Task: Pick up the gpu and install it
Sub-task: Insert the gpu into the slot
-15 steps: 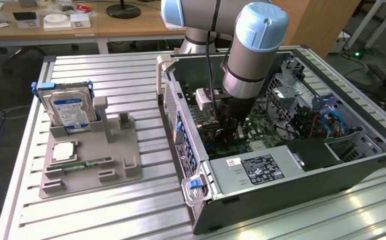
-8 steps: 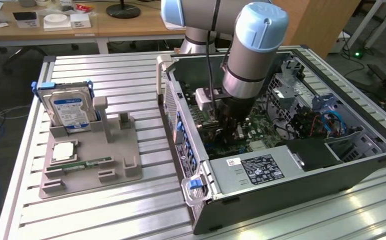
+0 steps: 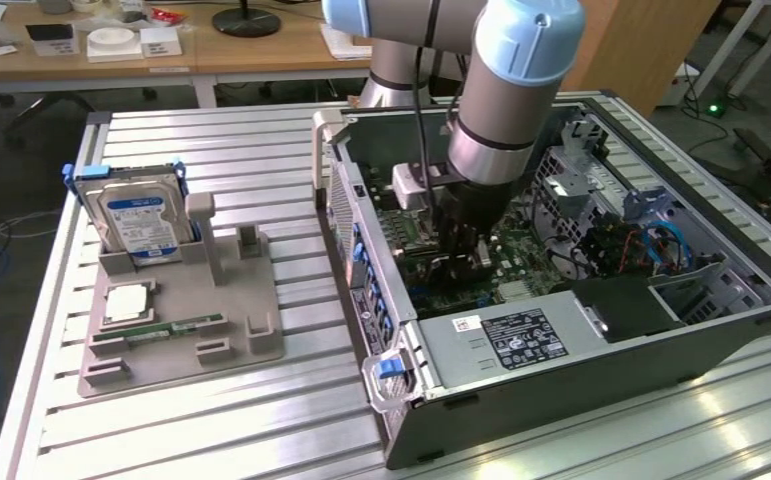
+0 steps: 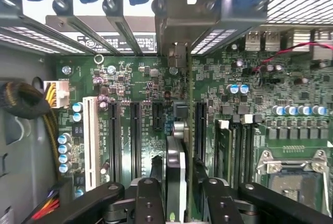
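The gpu (image 4: pixel 175 174) shows edge-on in the wrist view as a thin dark card standing upright in a slot of the green motherboard (image 4: pixel 130 78). Its grey metal bracket (image 4: pixel 177 31) meets the case's rear slots. My gripper (image 4: pixel 177 203) straddles the card's upper edge, one black finger (image 4: pixel 151 198) on each side. A thin dark gap shows beside the card, so the jaws stand slightly open. In the exterior view my gripper (image 3: pixel 459 262) reaches down inside the open computer case (image 3: pixel 532 340), and the arm hides the card.
To the exterior view's left, a grey holder (image 3: pixel 185 335) carries a blue-labelled hard drive (image 3: pixel 138 220), a green RAM stick (image 3: pixel 172 328) and a square chip (image 3: pixel 129 300). Inside the case are RAM slots (image 4: pixel 234 146), a CPU socket (image 4: pixel 294 174), cable bundles (image 4: pixel 21 101) and a power supply (image 3: pixel 525 335).
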Robot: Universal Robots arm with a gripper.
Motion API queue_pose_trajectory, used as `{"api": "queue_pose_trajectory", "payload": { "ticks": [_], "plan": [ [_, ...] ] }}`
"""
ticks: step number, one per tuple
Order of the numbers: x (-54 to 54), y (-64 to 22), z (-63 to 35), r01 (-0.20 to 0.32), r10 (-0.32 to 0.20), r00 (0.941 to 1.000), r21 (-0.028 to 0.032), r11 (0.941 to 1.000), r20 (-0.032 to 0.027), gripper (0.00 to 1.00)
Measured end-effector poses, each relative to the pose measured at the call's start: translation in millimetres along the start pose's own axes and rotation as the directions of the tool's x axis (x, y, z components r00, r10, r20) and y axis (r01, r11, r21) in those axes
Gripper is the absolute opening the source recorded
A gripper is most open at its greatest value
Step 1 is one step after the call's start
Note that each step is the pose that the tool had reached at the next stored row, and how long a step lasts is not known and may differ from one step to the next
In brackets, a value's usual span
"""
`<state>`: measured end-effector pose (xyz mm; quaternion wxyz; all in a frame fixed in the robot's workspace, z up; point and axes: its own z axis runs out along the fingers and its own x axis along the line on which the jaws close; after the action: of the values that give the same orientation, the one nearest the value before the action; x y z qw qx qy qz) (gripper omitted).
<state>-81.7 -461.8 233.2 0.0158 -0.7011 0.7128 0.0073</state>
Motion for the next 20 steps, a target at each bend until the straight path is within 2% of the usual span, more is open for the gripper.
{"api": "queue_pose_trajectory", "payload": {
  "ticks": [14, 19, 20],
  "plan": [
    [-1.4, -0.5, -41.6, 0.000, 0.000, 1.0000, 0.0019, 1.0000, 0.0003, 0.36],
    [-1.4, -0.6, -42.9, 0.000, 0.000, 1.0000, 0.0019, 1.0000, 0.0003, 0.34],
    [-1.4, -0.6, -42.9, 0.000, 0.000, 1.0000, 0.0018, 1.0000, 0.0003, 0.28]
  ]
}}
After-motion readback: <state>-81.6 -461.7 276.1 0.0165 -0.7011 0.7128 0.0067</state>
